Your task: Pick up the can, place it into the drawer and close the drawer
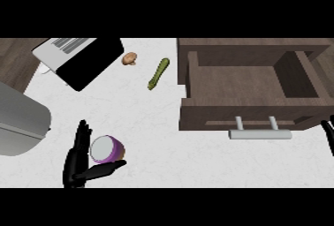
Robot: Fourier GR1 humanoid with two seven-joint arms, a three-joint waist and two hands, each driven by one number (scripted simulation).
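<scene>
The left hand comes up from the lower left of the counter, fingers straight and spread from the thumb, which sticks out to the right. The can, purple with a silver end turned up towards us, sits in the crook between them. It touches the fingers on its left and lies just above the thumb. From here I cannot tell whether it rests on the counter or is lifted.

To the right of the can there is a broad stretch of bare white counter running all the way to the drawer. The drawer is pulled out, and its front panel faces the near edge with a silver handle jutting towards us. Its wooden inside lies open from above, walled on all four sides.

Above the can, well apart from it, a long green vegetable lies slanted just beside the drawer's left wall. A small brown mushroom sits a little further left. Beyond that a flat black-and-white slab lies at an angle near the far edge. A big grey rounded shape crowds the left border, close to the hand's fingertips.

The right hand only shows as a sliver at the right edge, straight and upright, just beside the drawer's front corner.
</scene>
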